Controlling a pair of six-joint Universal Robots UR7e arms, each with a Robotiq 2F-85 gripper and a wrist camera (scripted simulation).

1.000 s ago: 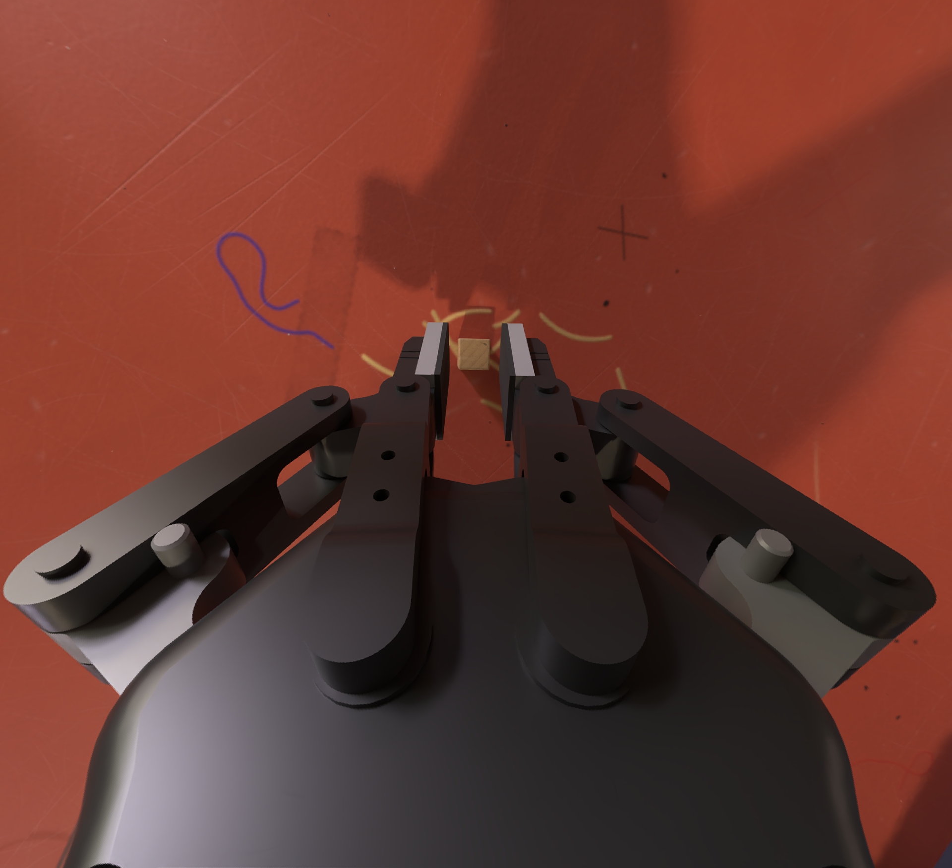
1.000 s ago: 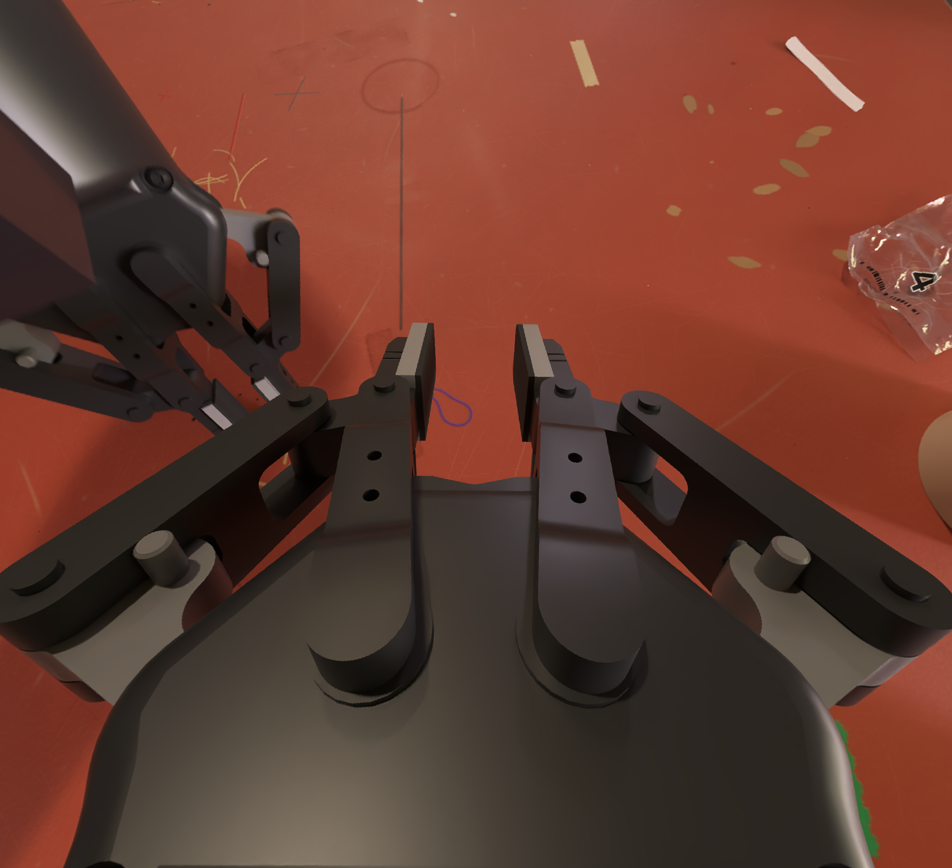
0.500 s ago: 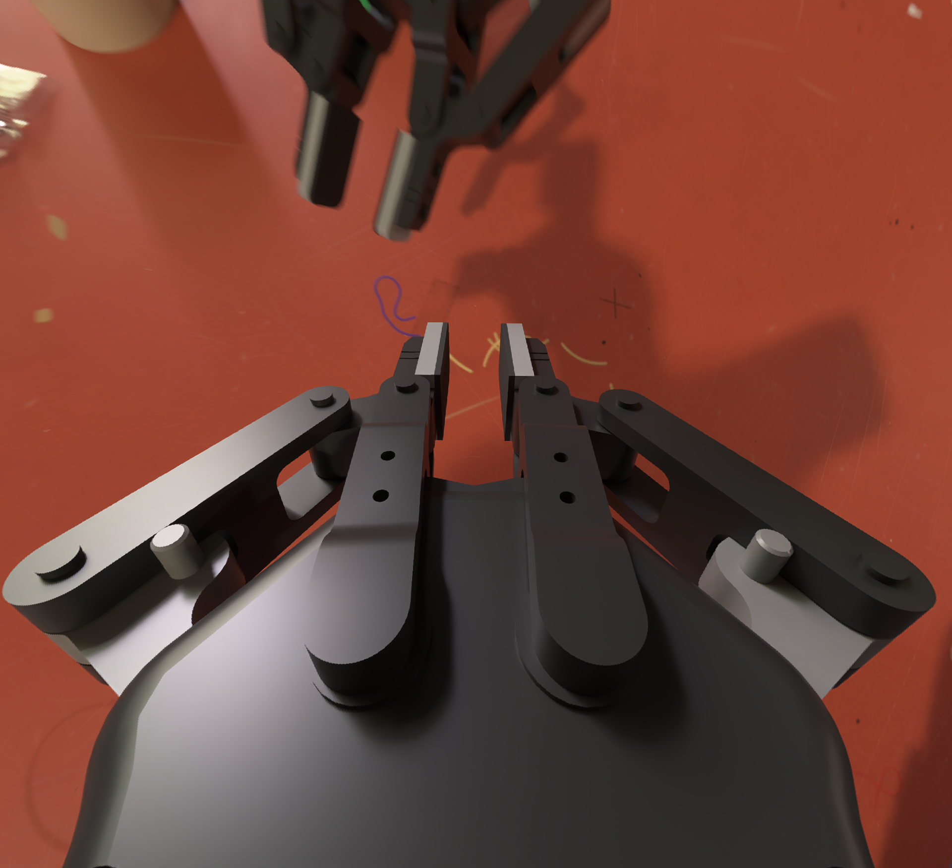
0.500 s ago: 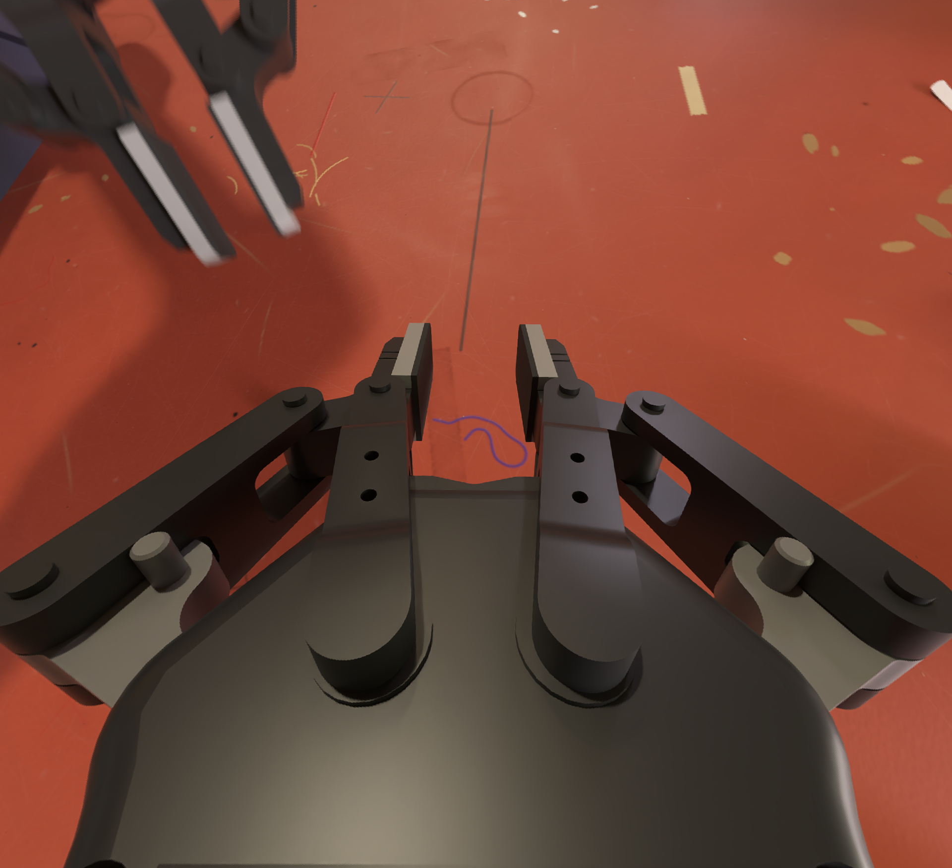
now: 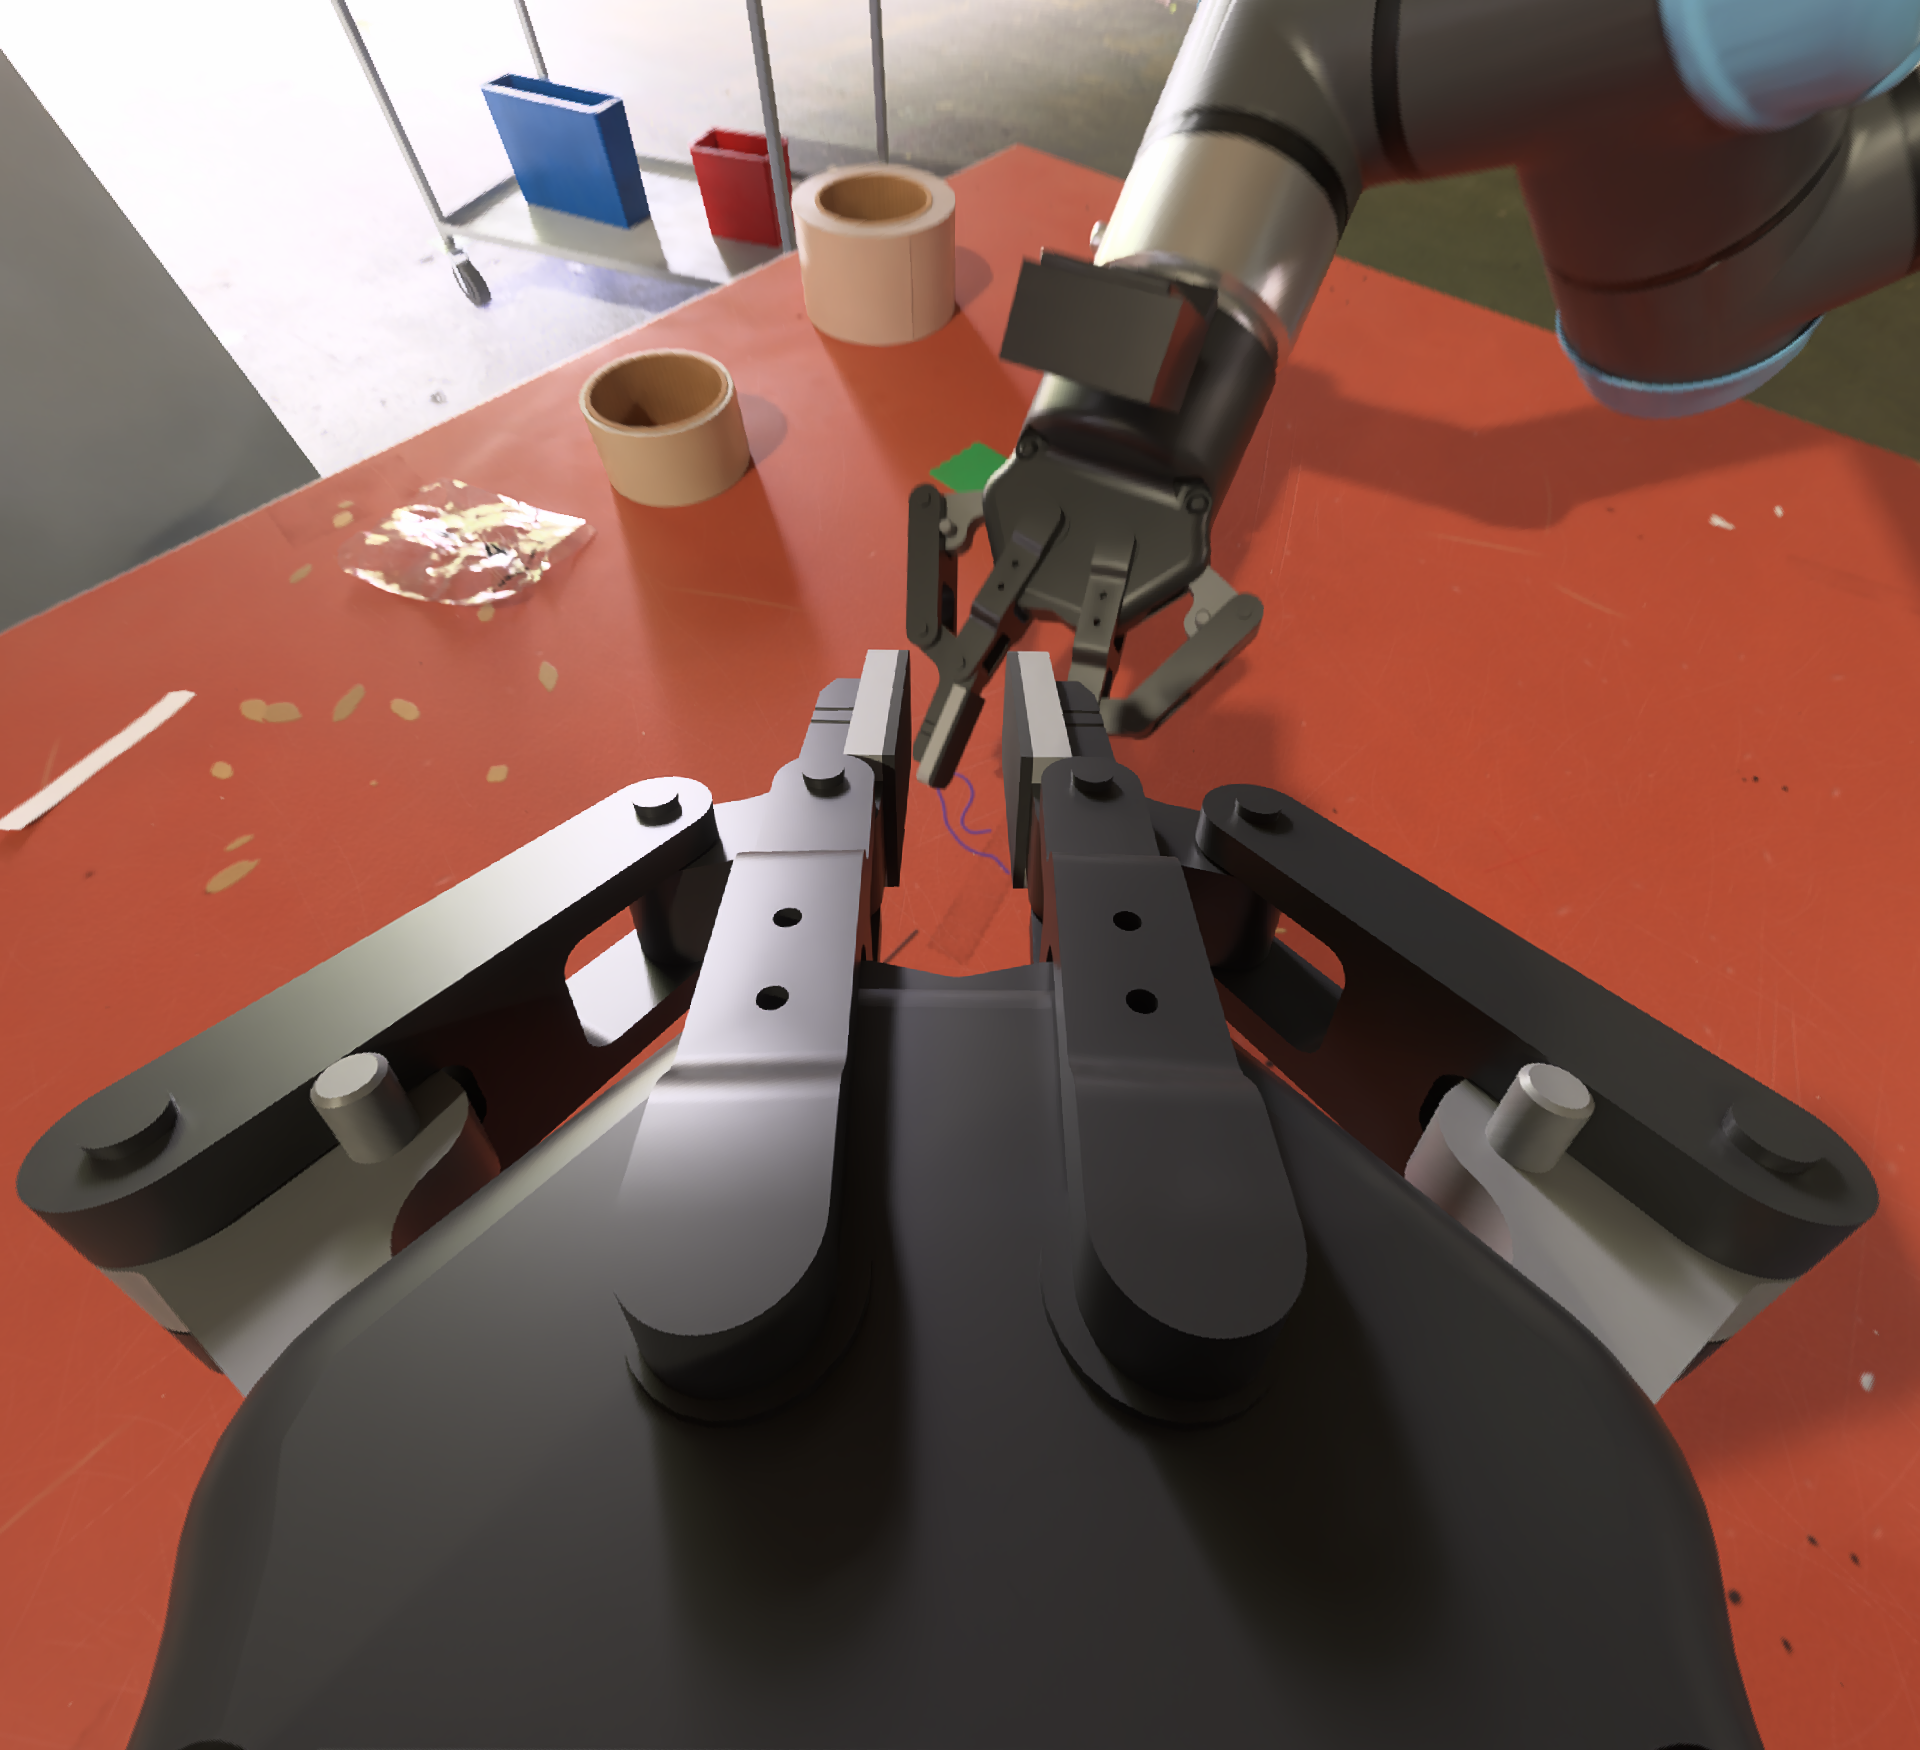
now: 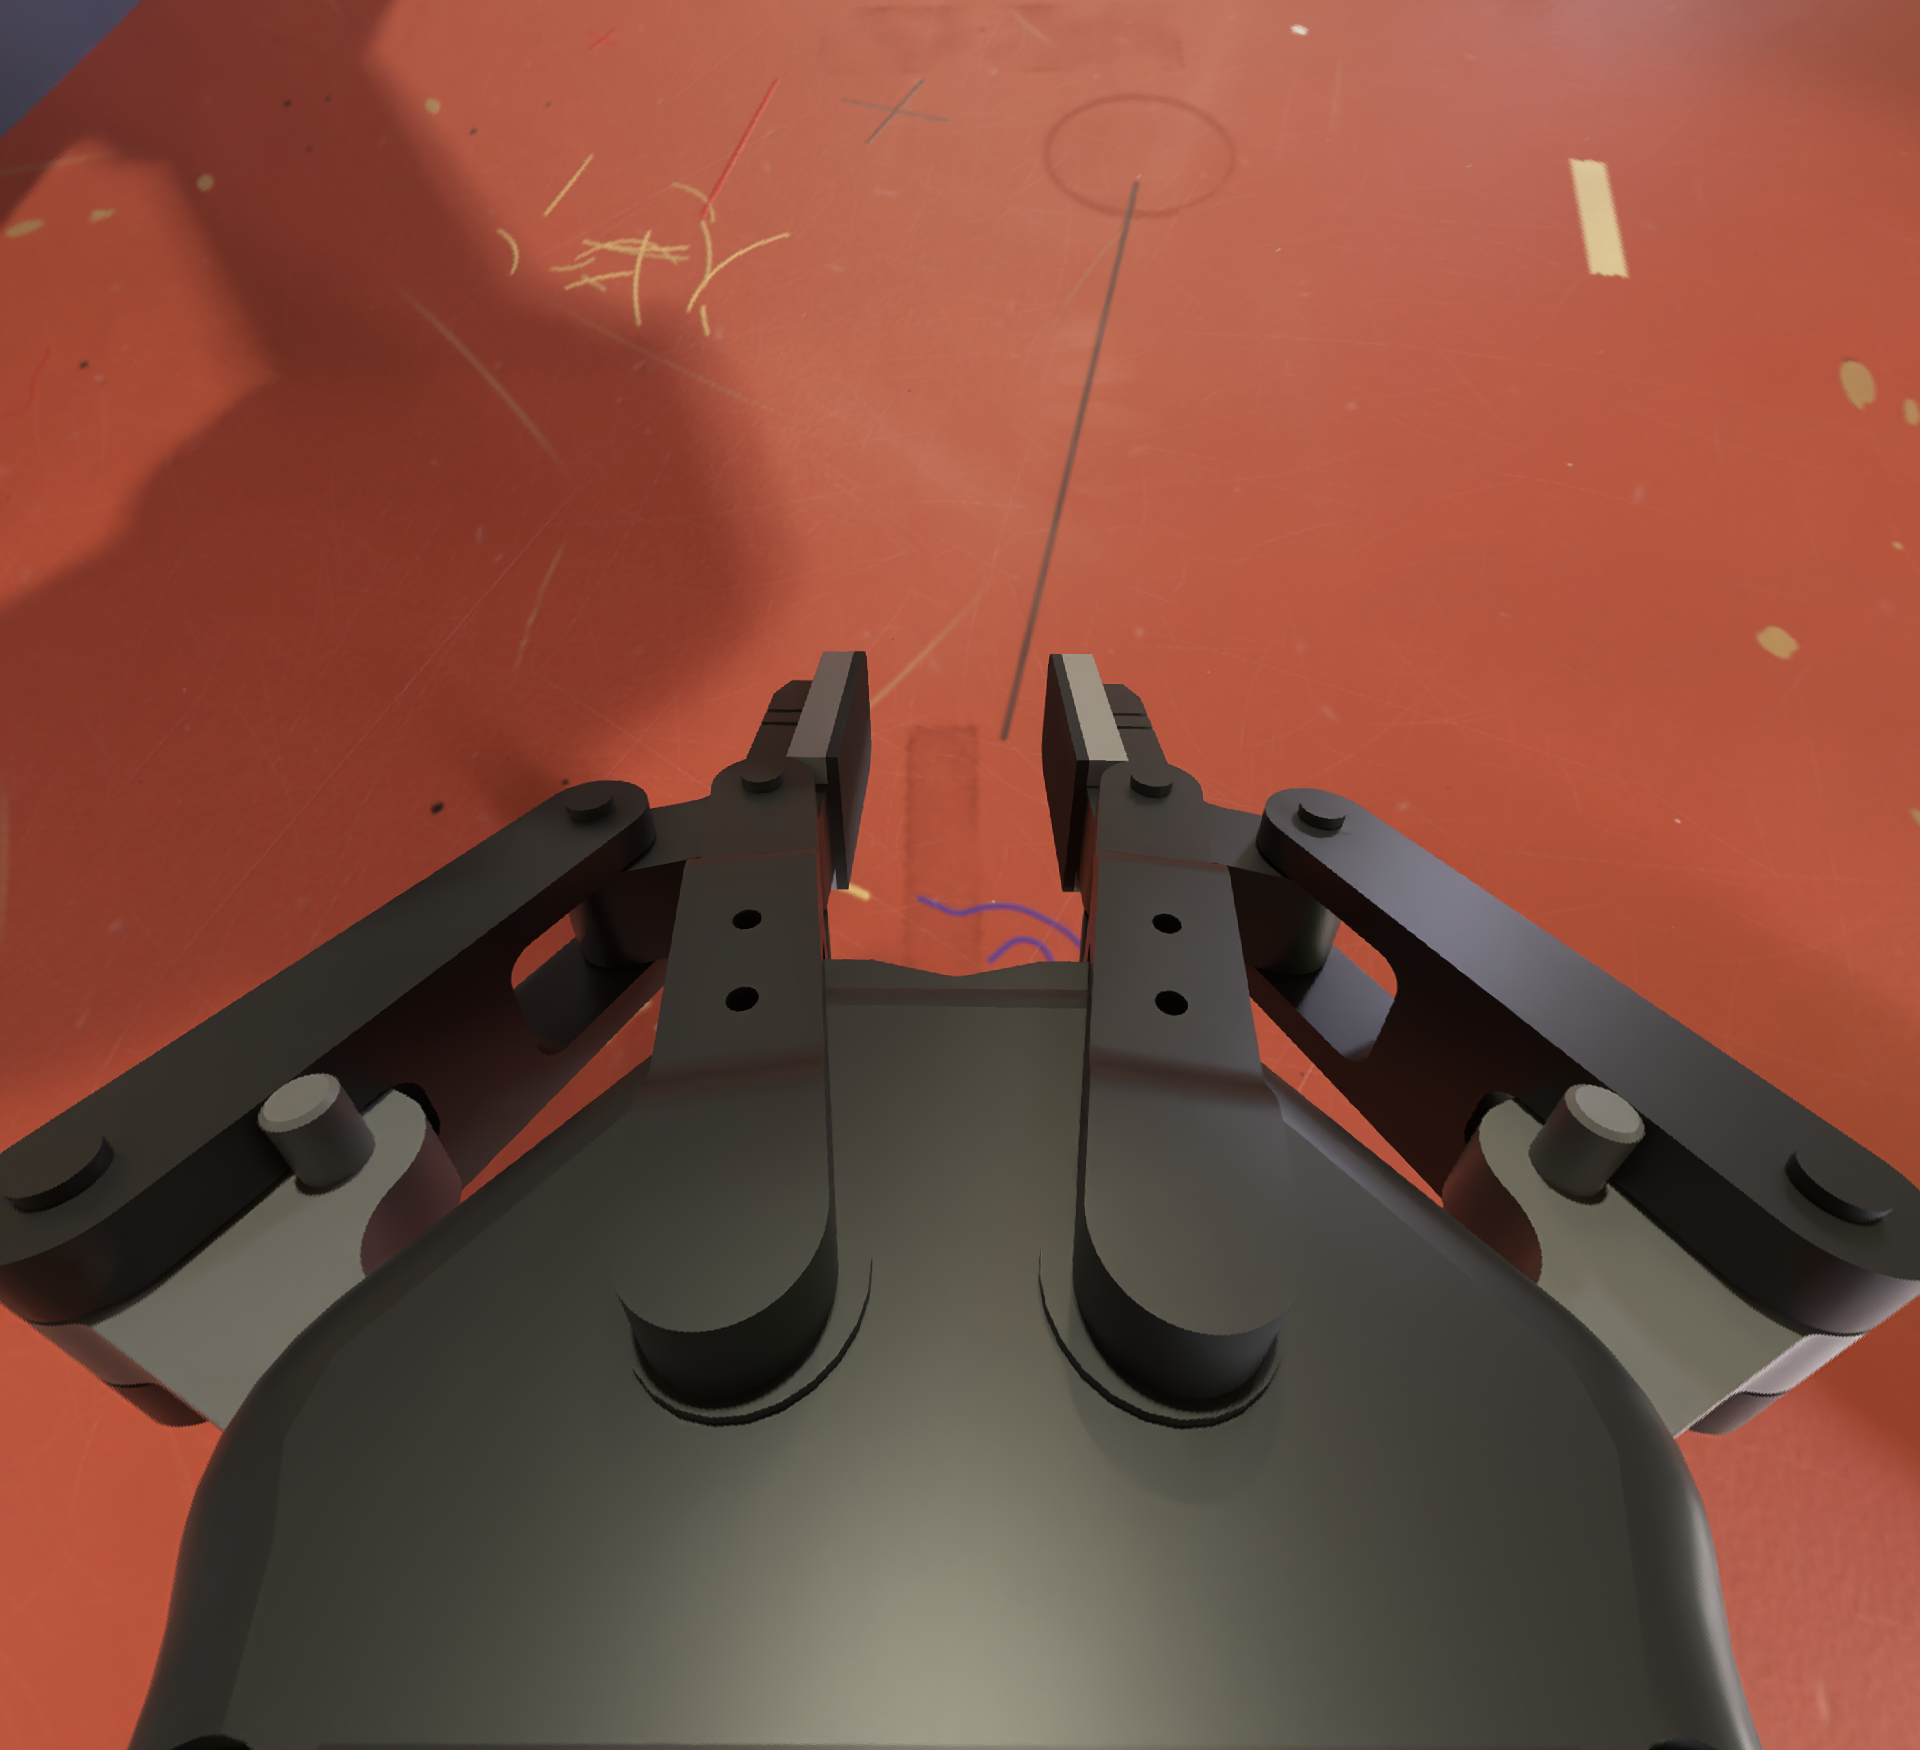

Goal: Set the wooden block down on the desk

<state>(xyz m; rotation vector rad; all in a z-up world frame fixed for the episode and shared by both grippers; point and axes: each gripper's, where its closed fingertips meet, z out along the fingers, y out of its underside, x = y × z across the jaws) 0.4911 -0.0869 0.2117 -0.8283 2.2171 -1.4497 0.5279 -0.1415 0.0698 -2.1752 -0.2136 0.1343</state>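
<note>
So the wooden block isn't showing up in either wrist view right now. Neither arm is carrying it, so my guess is it's already sitting somewhere on the surface (image 5: 1558,765) out of frame, but I can't confirm that from these angles.

The left gripper (image 5: 956,713) is hanging above the red surface with its jaws spread a bit and nothing between them; through the gap you're just seeing a purple squiggle (image 5: 966,822) drawn on the surface. It's tilted forward enough that the far edge of the surface and the room beyond are showing, which to me reads like an arm that's finished and is clearing out, not one lining up a grasp.

The right gripper (image 6: 956,744) is also empty, jaws parted, pointing down at bare red surface with the same squiggle near its base. In the left wrist view it's angled down toward that squiggle, fingertips close to the surface and beyond the left one's tips. Only the right arm is over that spot; the left one is drawn back and up.

Off to the side, well away from the arms, there are two cardboard rolls (image 5: 665,422), a crinkled clear wrapper (image 5: 468,542), a small green patch (image 5: 966,466) half hidden behind the right wrist, and a strip of white tape (image 5: 94,760). A patch of yellowish shavings (image 6: 644,256) is sitting ahead of the right gripper.
</note>
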